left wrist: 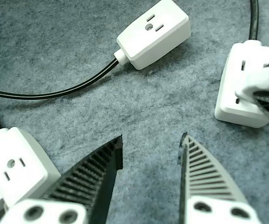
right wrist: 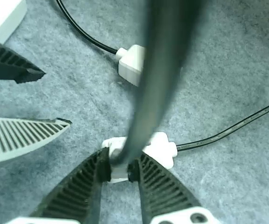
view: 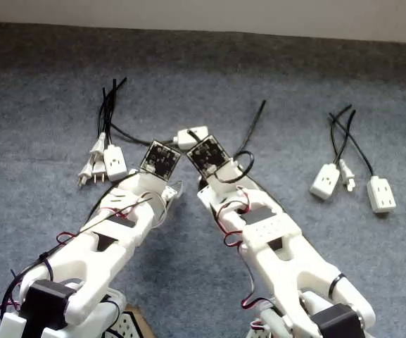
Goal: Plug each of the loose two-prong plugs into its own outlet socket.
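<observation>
At nine o'clock on the grey, felt-like table (view: pixel 41 91), loose white plugs (view: pixel 90 169) are noted just beside a boxy plastic socket (view: pixel 115 163). The left gripper (left wrist: pixel 151 138) is found spread apart above bare felt, its black fingers (left wrist: pixel 97 172) ribbed. The right gripper (right wrist: pixel 120 161) is clamped on a white held plug (right wrist: pixel 119 175) over a cord-fed socket block (right wrist: pixel 162 148). At three o'clock, an end socket (view: pixel 324 181), a small plug (view: pixel 347 176) and a further socket (view: pixel 381 194) are recorded.

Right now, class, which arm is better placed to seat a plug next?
Right. The right gripper is shut on a white plug at an outlet; the left gripper is open and empty over the carpet, so it would likely need to fetch a plug first.
</observation>
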